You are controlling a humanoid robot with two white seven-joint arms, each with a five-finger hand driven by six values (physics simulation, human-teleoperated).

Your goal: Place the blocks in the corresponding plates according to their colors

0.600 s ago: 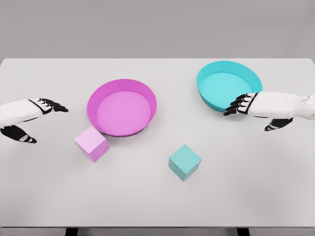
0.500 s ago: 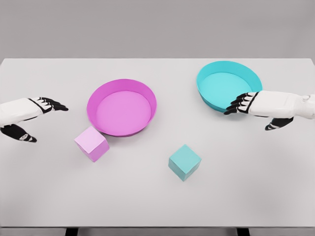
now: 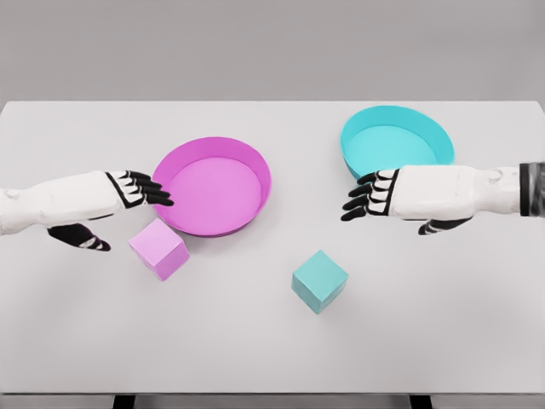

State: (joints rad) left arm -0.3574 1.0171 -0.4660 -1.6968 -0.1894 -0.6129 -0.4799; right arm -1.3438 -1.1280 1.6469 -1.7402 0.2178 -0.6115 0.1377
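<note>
white table (image 3: pixel 272 358), plain grey backdrop (image 3: pixel 272 47)

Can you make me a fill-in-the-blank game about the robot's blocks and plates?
1. The pink block sits on the table just outside the ____ plate.
2. The teal block is not yet in the ____ plate.
3. Both plates have ____ blocks inside.
4. The left hand and right hand hold ____.

Missing words: pink; teal; no; nothing

White, smooth-shelled forearms ending in a left hand (image 3: pixel 119 200) and right hand (image 3: pixel 400 198) with black fingers and white knuckle bands. Dark band, perhaps a joint, by the right edge.
</note>
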